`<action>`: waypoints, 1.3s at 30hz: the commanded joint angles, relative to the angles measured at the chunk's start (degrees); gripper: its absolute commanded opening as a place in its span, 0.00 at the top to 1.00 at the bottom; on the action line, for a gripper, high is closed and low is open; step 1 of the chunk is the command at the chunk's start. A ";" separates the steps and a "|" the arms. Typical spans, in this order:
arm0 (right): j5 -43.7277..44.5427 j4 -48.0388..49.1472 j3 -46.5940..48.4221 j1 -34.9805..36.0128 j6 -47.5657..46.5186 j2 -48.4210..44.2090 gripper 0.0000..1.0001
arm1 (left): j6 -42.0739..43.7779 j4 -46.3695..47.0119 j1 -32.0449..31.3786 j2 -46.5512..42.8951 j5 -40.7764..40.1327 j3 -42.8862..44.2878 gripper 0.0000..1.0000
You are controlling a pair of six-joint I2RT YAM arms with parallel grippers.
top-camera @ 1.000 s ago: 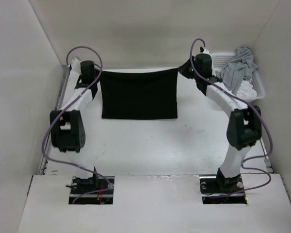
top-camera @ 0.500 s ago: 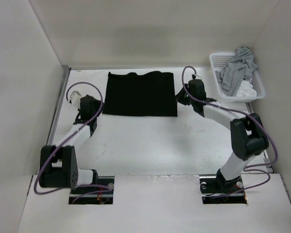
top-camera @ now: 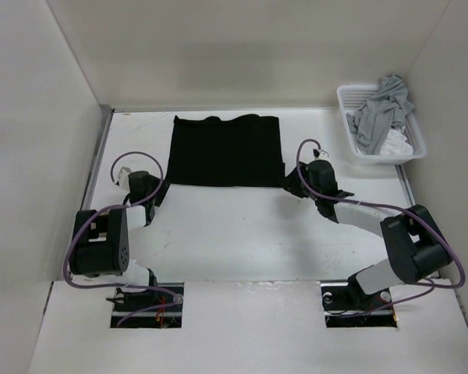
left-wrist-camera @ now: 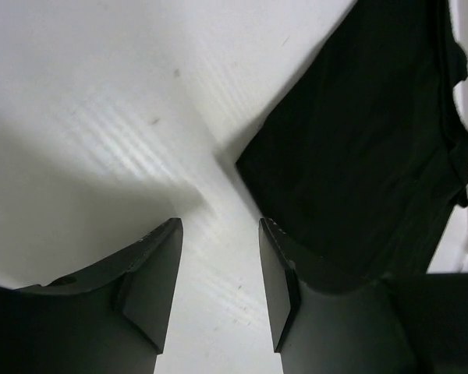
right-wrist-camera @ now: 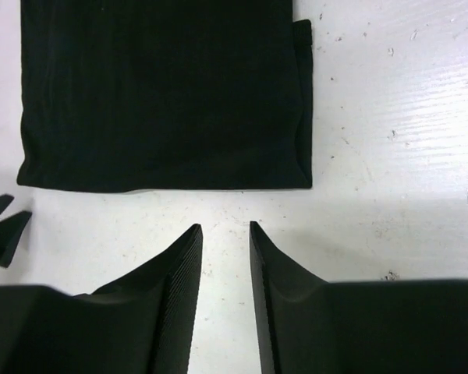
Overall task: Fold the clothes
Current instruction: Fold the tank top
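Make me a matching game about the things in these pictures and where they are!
Things:
1. black shirt
2. basket
3. grey cloth
4. left gripper

Places or states:
A. heaped inside the basket
B. lying flat on the far middle of the table
C. open, holding nothing, next to a corner of the shirt
D. standing at the far right corner

Pairs: 1-B, 2-D, 3-A, 4-C

Black garment cropped at right wrist view's top edge.
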 commanded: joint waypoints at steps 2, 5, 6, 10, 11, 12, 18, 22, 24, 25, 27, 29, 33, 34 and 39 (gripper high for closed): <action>0.17 7.63 -1.61 -1.33 2.43 1.09 0.61 | -4.51 7.21 0.66 6.53 1.93 2.90 0.61; -0.19 9.04 -1.96 -2.04 3.30 2.59 0.58 | -6.53 9.68 1.10 10.49 1.67 3.69 0.68; -0.27 9.21 -1.96 -2.13 3.48 3.02 0.58 | -6.89 10.29 1.01 11.54 1.58 4.04 0.71; 0.07 9.74 -1.87 -2.39 4.54 4.52 0.57 | -9.17 10.92 0.93 13.31 1.32 4.31 0.89; 0.42 9.74 -2.05 -2.48 5.15 4.87 0.57 | -9.52 10.92 0.93 13.05 0.97 4.13 0.92; 0.78 9.74 -2.31 -2.74 5.85 5.05 0.56 | -9.61 10.92 1.19 12.53 0.61 4.04 0.93; 2.80 9.30 -3.63 -3.44 9.54 7.07 0.53 | -8.65 10.74 0.49 8.83 -1.59 2.90 0.97; 2.45 7.64 -1.27 -4.06 10.34 9.53 0.54 | -8.21 10.92 -0.04 8.22 -1.59 2.28 0.97; 1.84 6.84 0.32 -4.41 10.69 11.63 0.55 | -8.12 11.35 -0.04 8.13 -1.41 2.20 0.97; 1.75 7.10 0.50 -4.41 10.95 12.51 0.56 | -8.12 11.44 -0.13 8.04 -1.32 2.20 0.97; 1.57 7.72 0.76 -4.50 11.48 13.57 0.60 | -8.12 11.53 -0.57 8.13 -1.41 2.37 0.97; 1.48 7.72 1.03 -4.67 11.74 13.84 0.62 | -8.03 11.53 -0.74 8.56 -1.41 2.81 0.97; 0.26 6.58 2.52 -5.20 11.48 14.72 0.67 | -8.21 11.88 -0.83 9.36 -1.32 3.07 0.97; -0.27 6.40 2.78 -5.29 11.48 14.89 0.68 | -8.21 11.97 -0.83 9.36 -1.24 3.07 0.97; -1.68 5.96 3.31 -5.90 11.31 15.25 0.71 | -8.30 11.97 -0.74 8.83 -1.23 2.90 0.97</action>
